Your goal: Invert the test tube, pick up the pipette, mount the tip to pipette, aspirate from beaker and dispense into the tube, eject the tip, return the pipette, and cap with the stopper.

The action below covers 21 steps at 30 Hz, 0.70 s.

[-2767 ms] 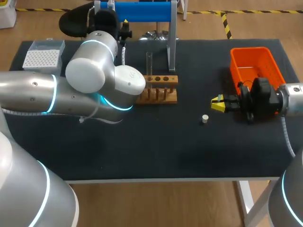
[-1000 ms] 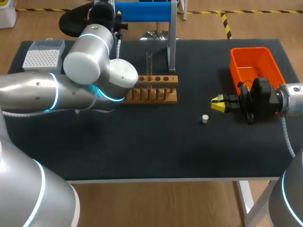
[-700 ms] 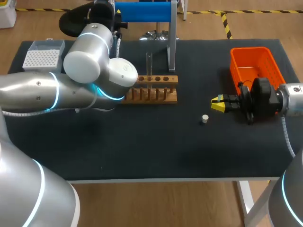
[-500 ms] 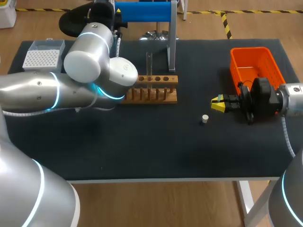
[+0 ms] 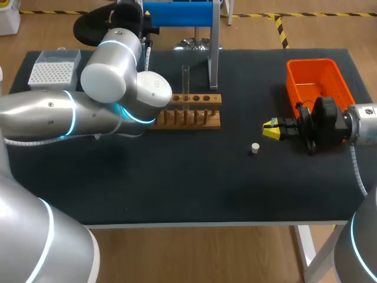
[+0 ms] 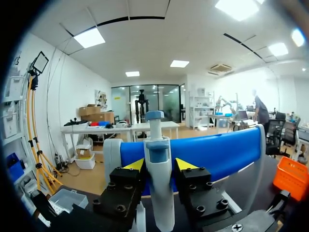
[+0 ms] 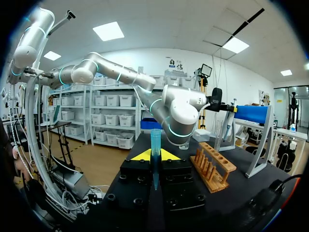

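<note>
Left arm (image 5: pixel 88 106) has drawn its elbow back off the wooden rack (image 5: pixel 197 115) since 2.8 s ago and carried its wrist up to the blue stand (image 5: pixel 177 13); over the last second it barely shifts; right arm and stopper (image 5: pixel 255 148) unchanged.

Pipette (image 6: pixel 159 198) hangs upright against the blue stand at the table's far edge; left gripper (image 6: pixel 160 165) pinches it, one yellow tip pressed to each side of the white body, blue plunger head above the fingers.

Pipette tip (image 7: pixel 155 140) stands upright in the right gripper (image 7: pixel 154 155), fingers pressed together on it; that gripper sits well above the table (image 5: pixel 194 188), just in front of the orange bin (image 5: pixel 318 82).

Test tube (image 5: pixel 185 82) upright in the rack's back row, near the stand; stopper alone on the dark mat, near the right gripper but apart from it; tip box (image 5: pixel 54 68) at the far left corner.
</note>
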{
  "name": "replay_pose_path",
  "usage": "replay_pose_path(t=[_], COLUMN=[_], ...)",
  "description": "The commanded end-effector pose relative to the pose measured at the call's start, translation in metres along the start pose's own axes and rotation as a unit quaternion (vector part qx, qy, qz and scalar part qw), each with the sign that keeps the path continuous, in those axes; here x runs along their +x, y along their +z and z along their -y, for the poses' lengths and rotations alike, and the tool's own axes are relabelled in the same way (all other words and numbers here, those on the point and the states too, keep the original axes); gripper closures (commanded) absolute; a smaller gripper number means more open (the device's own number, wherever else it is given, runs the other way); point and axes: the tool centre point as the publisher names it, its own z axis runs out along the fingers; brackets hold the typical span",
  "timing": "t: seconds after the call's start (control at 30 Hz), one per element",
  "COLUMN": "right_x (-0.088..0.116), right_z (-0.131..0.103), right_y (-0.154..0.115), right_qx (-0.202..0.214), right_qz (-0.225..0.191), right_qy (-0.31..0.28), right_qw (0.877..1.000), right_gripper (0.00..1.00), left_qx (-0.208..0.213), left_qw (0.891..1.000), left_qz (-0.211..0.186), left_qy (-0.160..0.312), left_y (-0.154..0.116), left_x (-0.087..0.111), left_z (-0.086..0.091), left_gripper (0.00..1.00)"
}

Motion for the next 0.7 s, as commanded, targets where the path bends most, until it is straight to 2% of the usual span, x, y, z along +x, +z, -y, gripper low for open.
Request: replay_pose_path(t=[0.03, 0.23, 0.53, 0.63, 0.7], right_x=[0.001, 0.001, 0.001, 0.001, 0.001], right_z=[-0.001, -0.001, -0.001, -0.001, -0.001], right_y=[0.0, 0.0, 0.0, 0.0, 0.0], right_qx=[0.002, 0.002, 0.002, 0.002, 0.002], right_qz=[0.001, 0.001, 0.001, 0.001, 0.001], right_qy=[0.0, 0.0, 0.0, 0.0, 0.0], right_qw=[1.0, 1.0, 1.0, 1.0, 1.0], right_gripper=[1.0, 1.0, 1.0, 1.0, 1.0], left_qx=[0.002, 0.004, 0.02, 0.03, 0.03], left_qw=[1.0, 1.0, 1.0, 0.999, 0.999], left_qz=[0.002, 0.004, 0.001, -0.016, -0.041], left_qy=[-0.001, -0.001, 0.011, 0.006, 0.007], left_y=[0.003, -0.001, -0.008, -0.012, -0.014], left_x=[0.001, 0.002, 0.001, 0.002, 0.006], left_z=[-0.001, 0.002, 0.03, 0.039, 0.044], left_gripper=[1.0, 1.0, 1.0, 1.0, 1.0])
